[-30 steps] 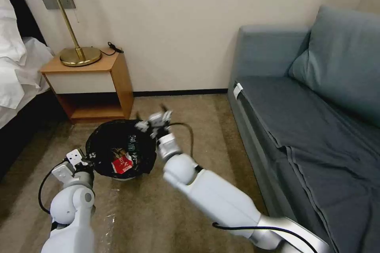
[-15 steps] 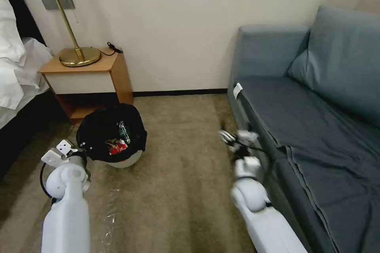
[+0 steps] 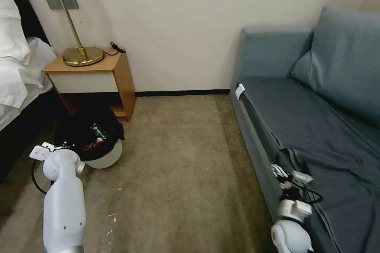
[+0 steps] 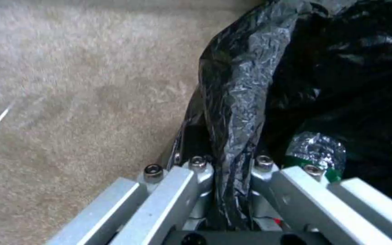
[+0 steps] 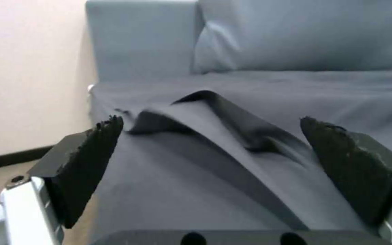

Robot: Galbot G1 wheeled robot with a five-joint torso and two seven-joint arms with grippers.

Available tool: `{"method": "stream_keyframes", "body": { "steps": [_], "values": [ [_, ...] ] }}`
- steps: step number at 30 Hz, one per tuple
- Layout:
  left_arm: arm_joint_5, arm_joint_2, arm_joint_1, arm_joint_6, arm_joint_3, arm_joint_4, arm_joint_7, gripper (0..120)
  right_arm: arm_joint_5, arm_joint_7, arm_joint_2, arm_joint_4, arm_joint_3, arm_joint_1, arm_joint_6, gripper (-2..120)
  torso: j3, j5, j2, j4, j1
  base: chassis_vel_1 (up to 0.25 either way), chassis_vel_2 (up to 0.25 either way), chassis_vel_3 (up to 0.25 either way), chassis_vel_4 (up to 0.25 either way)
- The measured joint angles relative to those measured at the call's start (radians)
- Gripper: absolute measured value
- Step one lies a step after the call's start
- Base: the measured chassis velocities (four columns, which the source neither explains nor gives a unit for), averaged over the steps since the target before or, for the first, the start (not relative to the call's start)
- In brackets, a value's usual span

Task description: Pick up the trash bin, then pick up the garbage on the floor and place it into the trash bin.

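Note:
The trash bin (image 3: 106, 157) is white with a black bag (image 4: 237, 85) folded over its rim. It sits low at the left, in front of the nightstand, tilted toward me. My left gripper (image 3: 63, 147) is at its near rim, and in the left wrist view this gripper (image 4: 228, 163) is shut on the bag-covered rim. Garbage lies inside the bin: a red-and-white packet (image 3: 90, 146) and a clear bottle with a green label (image 4: 316, 153). My right gripper (image 3: 291, 176) hangs open by the sofa's front edge; its black pads (image 5: 87, 160) stand wide apart with nothing between them.
A wooden nightstand (image 3: 118, 75) with a brass lamp (image 3: 81, 53) stands against the wall behind the bin. A bed (image 3: 16, 75) is at the far left. The blue-grey sofa (image 3: 316, 118) takes up the right side. Beige carpet (image 3: 178, 158) lies between them.
The left arm has drawn the bin leftward, toward the nightstand. The right arm swung away from the bin's rim over to the sofa's front edge.

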Motion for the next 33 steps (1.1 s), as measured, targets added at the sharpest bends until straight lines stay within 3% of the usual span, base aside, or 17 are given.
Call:
{"method": "stream_keyframes", "body": {
  "steps": [6, 10, 14, 21, 27, 29, 33],
  "values": [
    [-0.017, 0.014, -0.054, -0.028, 0.006, 0.114, 0.034, 3, 0.000, -0.001, 0.018, -0.012, 0.046, -0.051, 0.064, 100, 0.000, -0.0006, 0.000, 0.0003, 0.000, 0.000, 0.000, 0.000, 0.000],
    [-0.027, 0.019, -0.092, -0.047, 0.021, 0.187, 0.067, 3, -0.015, -0.001, 0.042, -0.011, 0.064, -0.068, 0.081, 100, 0.000, -0.0005, 0.000, -0.0015, 0.000, 0.000, 0.000, 0.000, 0.000],
    [-0.056, 0.040, -0.106, -0.056, 0.042, 0.245, 0.111, 3, -0.038, 0.000, 0.072, -0.009, 0.079, -0.068, 0.085, 100, 0.000, -0.0002, 0.000, -0.0019, 0.000, 0.000, 0.000, 0.000, 0.000],
    [-0.087, 0.045, -0.102, -0.043, 0.053, 0.256, 0.152, 4, -0.055, 0.000, 0.090, -0.016, 0.082, -0.049, 0.076, 100, 0.000, -0.0001, 0.000, -0.0028, 0.000, 0.000, 0.000, 0.000, 0.000],
    [-0.091, 0.041, -0.091, -0.036, 0.054, 0.248, 0.161, 25, -0.059, 0.001, 0.092, -0.022, 0.079, -0.036, 0.065, 100, 0.000, 0.0003, 0.000, -0.0030, 0.000, 0.000, 0.000, 0.000, 0.000],
    [-0.091, 0.037, -0.084, -0.030, 0.052, 0.239, 0.161, 36, -0.059, 0.001, 0.087, -0.024, 0.077, -0.032, 0.060, 100, 0.000, 0.0004, 0.000, -0.0029, 0.000, 0.000, 0.000, 0.000, 0.000],
    [-0.090, 0.034, -0.076, -0.020, 0.049, 0.222, 0.159, 46, -0.059, 0.000, 0.082, -0.027, 0.075, -0.028, 0.058, 100, 0.000, 0.0006, 0.000, -0.0025, 0.000, 0.000, 0.000, 0.000, 0.000]
  ]
}}
